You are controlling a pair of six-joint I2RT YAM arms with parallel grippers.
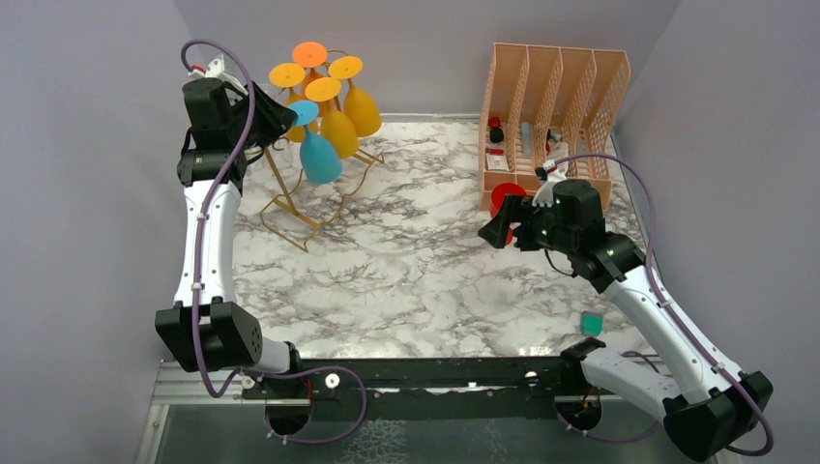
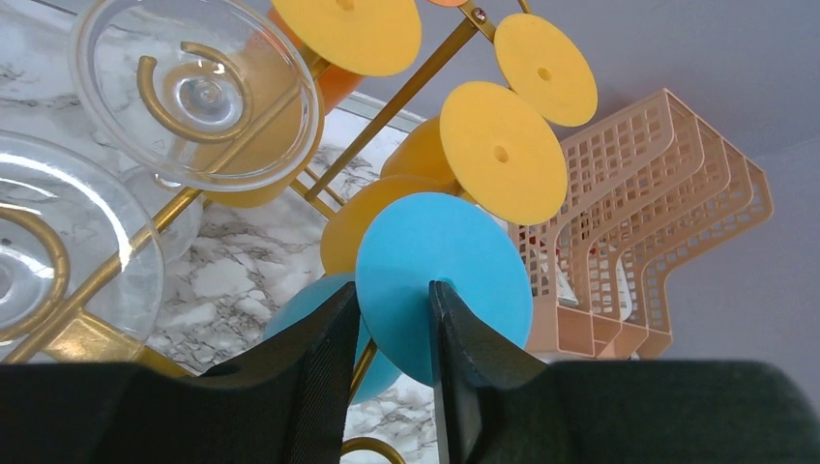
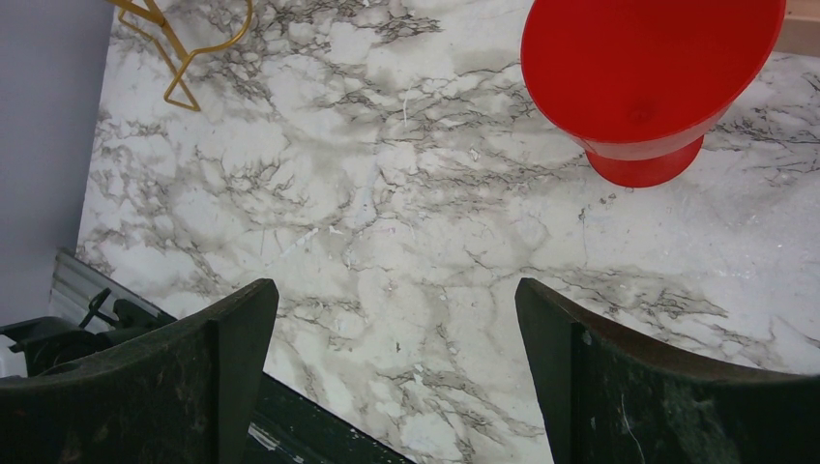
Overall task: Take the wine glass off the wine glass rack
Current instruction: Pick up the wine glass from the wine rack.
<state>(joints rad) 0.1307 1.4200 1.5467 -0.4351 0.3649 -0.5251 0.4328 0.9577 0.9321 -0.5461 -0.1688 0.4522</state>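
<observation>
Stretching high, left tool (image 2: 395, 290) faces blue wine glass (image 2: 454, 242) foot.

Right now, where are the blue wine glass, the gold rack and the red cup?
blue wine glass (image 2: 440, 256), left wrist view, on its round foot.
wine glass rack (image 2: 406, 92), left wrist view, on a slanted gold arm.
red cup (image 3: 658, 58), right wrist view, inside its bowl.

My left hand (image 1: 276, 116) was raised at the gold wine glass rack (image 1: 286, 200), right by the foot of the hanging blue wine glass (image 1: 319, 157); its grip I could not make out. My right hand (image 1: 498, 230) hovered over the marble worktop (image 1: 406, 280), just beside a red cup (image 1: 503, 196).
</observation>
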